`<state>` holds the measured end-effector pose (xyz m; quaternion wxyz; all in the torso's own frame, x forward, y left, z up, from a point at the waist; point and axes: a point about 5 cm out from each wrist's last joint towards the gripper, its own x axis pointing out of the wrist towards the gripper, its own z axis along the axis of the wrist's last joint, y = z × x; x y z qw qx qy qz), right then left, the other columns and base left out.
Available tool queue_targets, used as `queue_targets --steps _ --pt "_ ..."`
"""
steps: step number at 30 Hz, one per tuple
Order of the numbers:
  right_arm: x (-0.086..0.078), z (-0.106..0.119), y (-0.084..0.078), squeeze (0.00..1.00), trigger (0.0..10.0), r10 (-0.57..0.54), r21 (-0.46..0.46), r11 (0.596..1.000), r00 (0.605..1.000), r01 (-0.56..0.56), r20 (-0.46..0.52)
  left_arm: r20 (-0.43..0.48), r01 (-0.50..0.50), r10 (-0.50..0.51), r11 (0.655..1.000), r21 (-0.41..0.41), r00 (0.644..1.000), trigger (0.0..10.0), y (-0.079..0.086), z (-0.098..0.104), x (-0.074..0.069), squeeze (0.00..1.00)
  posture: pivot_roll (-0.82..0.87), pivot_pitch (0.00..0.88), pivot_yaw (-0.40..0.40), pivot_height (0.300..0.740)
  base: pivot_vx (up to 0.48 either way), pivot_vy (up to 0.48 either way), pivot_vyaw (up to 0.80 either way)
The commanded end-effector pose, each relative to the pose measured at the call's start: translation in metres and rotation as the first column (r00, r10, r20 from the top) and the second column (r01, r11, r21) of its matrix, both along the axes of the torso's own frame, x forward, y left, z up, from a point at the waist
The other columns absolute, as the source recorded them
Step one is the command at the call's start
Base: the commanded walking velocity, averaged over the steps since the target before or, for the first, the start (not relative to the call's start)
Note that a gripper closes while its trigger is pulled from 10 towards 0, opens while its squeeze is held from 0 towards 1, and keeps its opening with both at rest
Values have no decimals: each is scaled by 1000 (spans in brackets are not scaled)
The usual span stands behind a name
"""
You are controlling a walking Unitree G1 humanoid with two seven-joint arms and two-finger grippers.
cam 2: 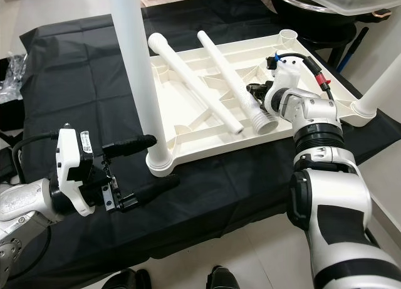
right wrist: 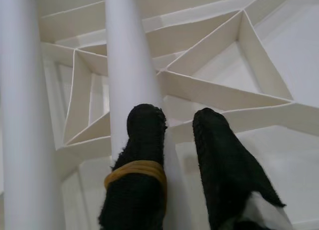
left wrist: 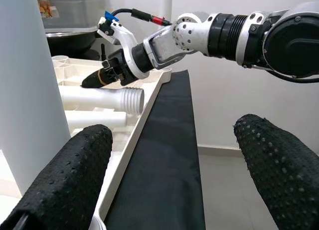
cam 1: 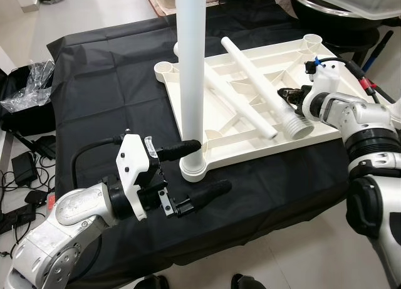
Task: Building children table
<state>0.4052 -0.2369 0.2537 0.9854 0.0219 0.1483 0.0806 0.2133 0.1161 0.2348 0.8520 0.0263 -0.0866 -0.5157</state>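
The white table top (cam 1: pixel 326 131) lies upside down on a black cloth. One white leg (cam 1: pixel 190 63) stands upright in its near left corner socket. My left gripper (cam 1: pixel 212 165) is open beside that leg, one finger in front of the leg's foot and the other lower, over the cloth. Two loose legs lie across the ribs: one (cam 1: pixel 255 81) with a threaded end and a plainer one (cam 1: pixel 233 106). My right gripper (cam 1: pixel 289 94) rests on the threaded leg near its end, fingers (right wrist: pixel 144 127) nearly together, holding nothing.
The black cloth (cam 1: pixel 106 82) covers the work table down to its front edge. A large black bowl with a clear lid (cam 1: pixel 341 7) sits at the back right. Another white leg (cam 2: pixel 381 91) stands at the top's right corner. A plastic bag (cam 1: pixel 28 88) and cables (cam 1: pixel 25 170) lie on the floor at left.
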Motion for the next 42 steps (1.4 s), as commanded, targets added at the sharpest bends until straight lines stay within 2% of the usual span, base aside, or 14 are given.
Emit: queue_targets --steps 1,2,5,10,13,18,24,25,30,36,37,38,39,42 --pt "-1 -11 2 1000 10000 26 -25 999 997 -28 -68 -3 9 -9 1000 4 1000 10000 -3 -1 -2 0 -17 206 -13 740 0 0 0" --pt "0 -8 5 1000 10000 51 -66 996 994 -58 -92 -5 9 -9 1000 1 1000 10000 -4 -1 -2 0 -16 208 -13 740 0 0 0" --pt "1 1 5 1000 10000 57 -101 993 995 -65 -80 -7 10 -10 1000 1 1000 10000 -4 -1 -3 0 -20 217 -14 740 0 0 0" --pt "4 20 7 1000 10000 88 -129 987 996 -91 -32 -11 12 -12 1000 -2 1000 10000 -5 -1 -4 0 -18 225 -14 740 0 0 0" --pt "4 28 10 1000 10000 93 -169 980 994 -103 -63 -18 18 -18 1000 -6 1000 10000 -6 -1 -6 0 -18 234 -12 740 0 0 0" --pt "6 49 21 1000 10000 134 -173 974 989 -143 -59 -37 25 -25 1000 -12 999 10000 -7 -2 -10 0 -12 264 -10 740 0 0 0" --pt "6 50 20 1000 10000 79 -215 971 991 -102 -112 -55 30 -31 999 -17 998 10000 -9 -2 -17 0 -1 316 -9 740 0 0 0" --pt "5 51 21 0 10000 69 -213 972 989 -96 -129 -64 30 -31 999 -17 997 10000 -9 -2 -19 0 -1 329 -9 740 0 0 0" --pt "4 51 22 0 10000 64 -205 974 984 -97 -165 -90 31 -33 999 -16 995 10000 -10 -3 -27 0 2 357 -1 740 0 0 0" --pt "3 50 20 0 10000 64 -207 973 980 -103 -188 -104 36 -37 999 -17 994 10000 -10 -2 -31 0 -2 374 6 740 0 0 0" --pt "2 48 19 0 4706 61 -209 972 978 -103 -197 -106 37 -39 999 -19 994 10000 -10 -2 -31 0 -3 377 9 740 0 0 0" --pt "2 48 19 0 4706 61 -209 972 978 -103 -197 -106 37 -39 999 -19 994 10000 -10 -2 -31 0 -3 377 9 740 0 0 0" --pt "1 45 17 0 0 58 -215 971 976 -104 -212 -109 38 -40 999 -20 993 10000 -11 -1 -32 0 -4 378 10 740 0 0 0" --pt "1 44 15 0 0 51 -219 971 975 -100 -216 -110 40 -42 999 -21 993 10000 -11 0 -32 0 -5 379 12 740 0 0 0"
